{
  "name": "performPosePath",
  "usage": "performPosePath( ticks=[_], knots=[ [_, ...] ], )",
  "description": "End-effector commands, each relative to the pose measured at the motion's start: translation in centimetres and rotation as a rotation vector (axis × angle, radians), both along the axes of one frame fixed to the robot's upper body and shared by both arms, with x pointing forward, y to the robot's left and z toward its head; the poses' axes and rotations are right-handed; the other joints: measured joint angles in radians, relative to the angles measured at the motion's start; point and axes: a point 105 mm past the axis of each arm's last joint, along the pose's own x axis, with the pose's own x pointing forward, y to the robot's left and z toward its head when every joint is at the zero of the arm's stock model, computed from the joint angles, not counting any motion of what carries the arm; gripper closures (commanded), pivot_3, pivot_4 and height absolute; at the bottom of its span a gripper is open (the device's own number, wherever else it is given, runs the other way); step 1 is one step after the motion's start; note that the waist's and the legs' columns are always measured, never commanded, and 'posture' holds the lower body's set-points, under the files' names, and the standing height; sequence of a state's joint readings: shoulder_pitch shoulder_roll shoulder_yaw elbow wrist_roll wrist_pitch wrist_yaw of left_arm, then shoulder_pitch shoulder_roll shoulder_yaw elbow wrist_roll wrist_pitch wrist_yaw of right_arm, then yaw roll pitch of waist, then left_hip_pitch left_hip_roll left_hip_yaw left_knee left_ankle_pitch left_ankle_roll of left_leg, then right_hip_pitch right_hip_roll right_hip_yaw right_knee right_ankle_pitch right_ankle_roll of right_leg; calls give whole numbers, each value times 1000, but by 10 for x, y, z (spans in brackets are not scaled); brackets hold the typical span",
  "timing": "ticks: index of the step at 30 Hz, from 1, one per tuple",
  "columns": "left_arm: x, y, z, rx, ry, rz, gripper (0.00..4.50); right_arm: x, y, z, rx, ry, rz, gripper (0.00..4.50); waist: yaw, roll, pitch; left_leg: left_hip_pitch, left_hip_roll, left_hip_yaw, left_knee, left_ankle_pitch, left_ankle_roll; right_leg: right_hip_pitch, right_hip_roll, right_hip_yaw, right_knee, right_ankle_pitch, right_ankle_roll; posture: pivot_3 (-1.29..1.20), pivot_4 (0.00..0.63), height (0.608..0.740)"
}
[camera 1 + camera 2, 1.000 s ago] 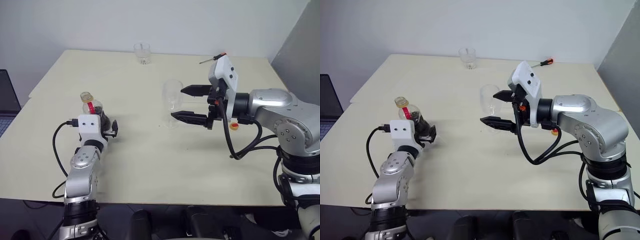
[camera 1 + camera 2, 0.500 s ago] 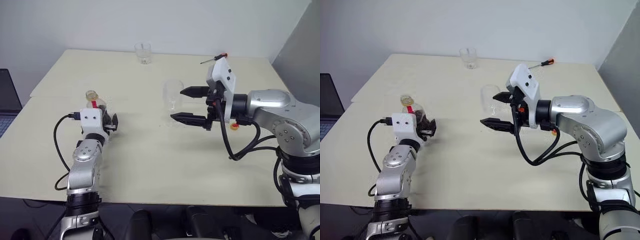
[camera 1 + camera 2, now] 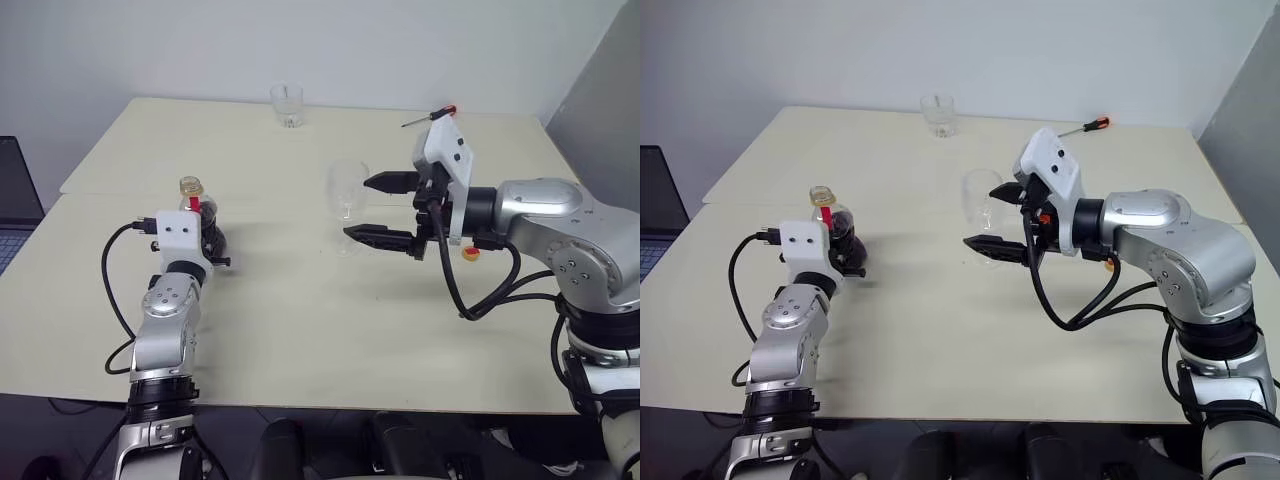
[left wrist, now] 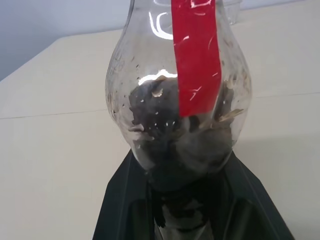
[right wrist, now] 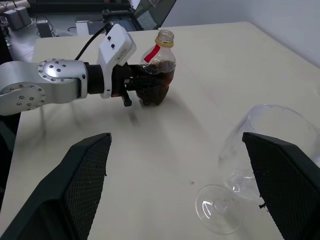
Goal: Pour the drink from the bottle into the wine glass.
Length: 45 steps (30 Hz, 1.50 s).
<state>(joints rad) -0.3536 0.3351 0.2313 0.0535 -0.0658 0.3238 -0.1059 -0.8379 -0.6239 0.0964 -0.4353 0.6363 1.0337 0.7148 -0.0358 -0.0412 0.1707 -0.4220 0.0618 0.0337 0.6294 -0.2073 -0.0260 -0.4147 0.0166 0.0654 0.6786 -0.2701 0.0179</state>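
On the table, left claw grips bottle.

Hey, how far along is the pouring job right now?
Done: the left pincer is shut on the bottle, which stands upright on the table. In hand: the open right pincer is beside the wine glass, not gripping it. Left: the drink is all in the bottle; the glass looks empty.

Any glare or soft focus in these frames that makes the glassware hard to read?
Left wrist view: bright glints on the bottle, red label sharp, black fingers at the base soft. Right wrist view: wine glass nearly see-through against the table, rim faint. Left eye view: even light, glass pale but readable.
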Motion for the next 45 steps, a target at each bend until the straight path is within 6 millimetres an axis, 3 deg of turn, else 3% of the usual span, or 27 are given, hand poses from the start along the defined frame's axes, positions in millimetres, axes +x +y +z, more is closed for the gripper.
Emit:
performPosePath(
  ticks=[1,7,18,23,29,34,45],
  knots=[
    [8,-7,45,63,-138,-51,3583,5,-14,16,36,-66,-57,0,3,-1,0,-1,0,0,0,0,0,-1,0,0,0,0,0,0,150,740],
    [30,-34,90,246,-244,-221,3608,18,-53,7,91,-51,-234,0,11,-1,0,-9,-1,-1,1,0,0,-6,1,-2,0,3,-4,0,150,740],
    [64,-80,117,538,-320,-440,3636,17,-76,-10,175,-83,-369,0,7,-1,1,-10,-8,0,1,0,0,-9,1,-4,0,3,-3,0,150,740],
    [66,-95,129,683,-378,-509,3708,3,-76,-15,199,-156,-347,0,6,-1,1,-11,-10,0,0,0,0,-9,1,-4,0,1,-1,0,150,740],
    [68,-103,146,816,-438,-544,3709,-18,-70,-35,205,-171,-326,0,7,-1,1,-11,-12,-1,1,0,0,-8,-1,-4,1,0,2,0,150,740],
    [69,-104,153,881,-460,-557,3709,-26,-71,-37,223,-168,-339,0,6,-1,1,-11,-13,-1,2,0,0,-8,-2,-4,2,1,4,0,150,740],
    [67,-112,145,983,-472,-601,3709,-26,-63,-31,216,-187,-306,0,6,-1,1,-10,-13,-1,2,0,0,-8,-2,-4,2,1,3,0,150,740]
  ],
)
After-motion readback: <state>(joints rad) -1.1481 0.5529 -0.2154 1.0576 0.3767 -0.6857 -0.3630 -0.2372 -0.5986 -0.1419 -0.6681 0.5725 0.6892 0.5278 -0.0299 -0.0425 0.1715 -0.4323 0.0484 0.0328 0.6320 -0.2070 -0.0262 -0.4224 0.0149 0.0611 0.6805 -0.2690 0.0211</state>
